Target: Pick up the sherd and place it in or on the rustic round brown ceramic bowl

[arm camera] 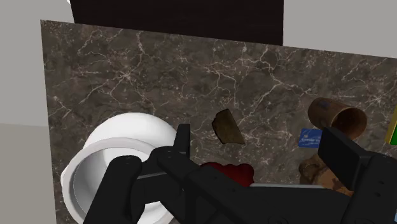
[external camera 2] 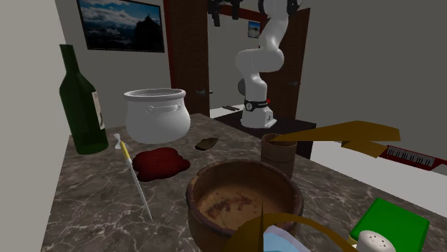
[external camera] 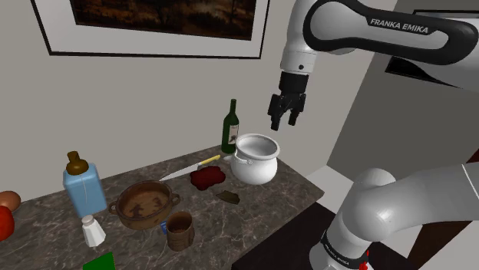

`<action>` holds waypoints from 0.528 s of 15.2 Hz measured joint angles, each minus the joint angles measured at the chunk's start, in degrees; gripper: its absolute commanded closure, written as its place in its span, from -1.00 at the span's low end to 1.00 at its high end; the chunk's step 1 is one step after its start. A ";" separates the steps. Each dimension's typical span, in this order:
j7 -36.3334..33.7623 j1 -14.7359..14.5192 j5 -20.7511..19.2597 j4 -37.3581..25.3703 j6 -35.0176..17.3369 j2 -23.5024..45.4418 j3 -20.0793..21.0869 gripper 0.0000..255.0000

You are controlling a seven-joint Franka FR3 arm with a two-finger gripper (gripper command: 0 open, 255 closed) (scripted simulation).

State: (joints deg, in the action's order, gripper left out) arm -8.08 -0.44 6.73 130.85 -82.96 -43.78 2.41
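Observation:
The sherd point(external camera: 229, 196) is a small dark-brown fragment lying flat on the marble counter, between the white pot point(external camera: 253, 159) and the counter's near edge. It also lies on the marble in the second exterior view point(external camera 2: 207, 143) and the wrist view point(arm camera: 228, 127). The round brown bowl point(external camera: 143, 204) with two small handles stands toward the shoulder view's left; its rim point(external camera 2: 215, 179) looms close in the second exterior view. My gripper point(external camera: 285, 116) hangs high above the counter, over the white pot's right side, open and holding nothing. In the wrist view the sherd sits beyond the gap between my fingers point(arm camera: 182, 137).
A green wine bottle point(external camera: 230, 129), a knife point(external camera: 188, 169) and a dark red lump point(external camera: 207, 178) lie near the pot. A brown cup point(external camera: 180, 228), a blue bottle point(external camera: 83, 188) and a white shaker point(external camera: 92, 230) surround the bowl. The counter goes on well to the right of the sherd.

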 measured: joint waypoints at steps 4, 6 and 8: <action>0.76 -0.44 0.19 4.57 -4.71 -0.57 0.62 -1.00; 1.88 -0.68 0.06 7.84 -9.09 -0.15 0.76 -1.00; 2.70 -1.08 0.19 11.10 -13.74 0.47 1.24 -1.00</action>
State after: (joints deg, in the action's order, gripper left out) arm -5.38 -1.53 6.93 141.94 -96.70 -43.31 3.66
